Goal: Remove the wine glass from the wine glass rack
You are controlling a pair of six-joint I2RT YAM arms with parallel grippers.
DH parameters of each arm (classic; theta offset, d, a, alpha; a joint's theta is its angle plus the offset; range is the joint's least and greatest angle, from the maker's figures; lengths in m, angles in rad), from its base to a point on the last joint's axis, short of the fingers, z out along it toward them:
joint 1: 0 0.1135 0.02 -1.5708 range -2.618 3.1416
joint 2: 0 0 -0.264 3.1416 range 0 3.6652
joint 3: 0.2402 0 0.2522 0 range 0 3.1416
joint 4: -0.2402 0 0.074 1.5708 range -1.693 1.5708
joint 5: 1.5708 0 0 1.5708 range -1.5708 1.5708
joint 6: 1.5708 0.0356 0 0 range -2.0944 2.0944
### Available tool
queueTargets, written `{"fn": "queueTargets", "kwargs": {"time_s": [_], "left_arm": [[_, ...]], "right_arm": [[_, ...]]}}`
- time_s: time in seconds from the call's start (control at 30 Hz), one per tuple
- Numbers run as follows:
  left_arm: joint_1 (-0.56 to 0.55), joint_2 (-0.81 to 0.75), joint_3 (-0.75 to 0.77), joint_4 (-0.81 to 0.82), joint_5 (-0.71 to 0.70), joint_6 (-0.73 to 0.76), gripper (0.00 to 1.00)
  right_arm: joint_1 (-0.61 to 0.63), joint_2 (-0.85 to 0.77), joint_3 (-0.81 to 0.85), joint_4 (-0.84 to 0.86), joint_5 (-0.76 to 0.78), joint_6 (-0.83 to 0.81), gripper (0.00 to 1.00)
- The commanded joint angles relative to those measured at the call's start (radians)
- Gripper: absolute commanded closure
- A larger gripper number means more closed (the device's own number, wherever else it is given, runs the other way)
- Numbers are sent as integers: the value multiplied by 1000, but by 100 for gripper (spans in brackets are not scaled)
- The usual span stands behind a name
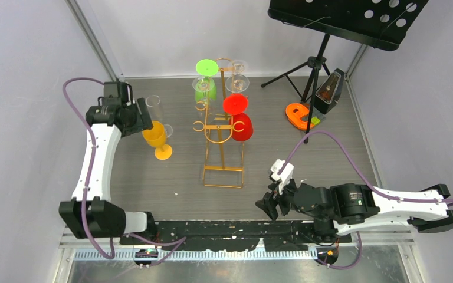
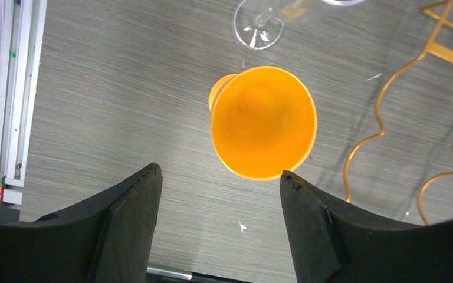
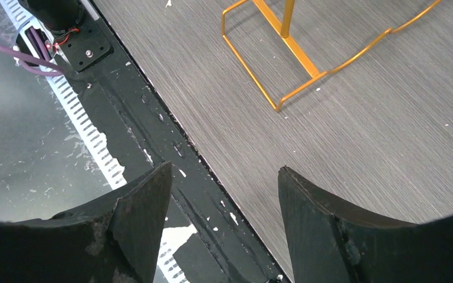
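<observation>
left fingers [image 2: 131,224] are hanging wide over the orange wine glass [image 2: 263,130] (standing on the desk [image 2: 124,88]); right fingers [image 3: 315,224] are gaping too, empty

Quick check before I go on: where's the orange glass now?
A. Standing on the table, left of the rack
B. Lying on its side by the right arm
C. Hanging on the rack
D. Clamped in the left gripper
A: the orange glass stands upright on the table left of the rack, with the left gripper open above it, its fingers apart and not closed on it.
</observation>
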State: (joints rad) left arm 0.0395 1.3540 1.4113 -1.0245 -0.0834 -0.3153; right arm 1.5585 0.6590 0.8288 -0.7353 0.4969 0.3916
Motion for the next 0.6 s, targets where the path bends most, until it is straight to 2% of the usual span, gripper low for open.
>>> {"fn": "queueTargets", "kwargs": {"time_s": [0.0,0.1,0.33,0.57], "left_arm": [[-28,-97,37,36,49,-21,26],[-53,-138,49,59,76,-36,23],[-88,-222,87,157,235,-96,21],[-89,-229,107,325,440,-251,18]], "right_arm": [[3,11,56,14,58,-1,27],[3,20,63,16,65,4,26],[3,41,66,18,64,23,25],[3,37,61,28,52,32,25]]}}
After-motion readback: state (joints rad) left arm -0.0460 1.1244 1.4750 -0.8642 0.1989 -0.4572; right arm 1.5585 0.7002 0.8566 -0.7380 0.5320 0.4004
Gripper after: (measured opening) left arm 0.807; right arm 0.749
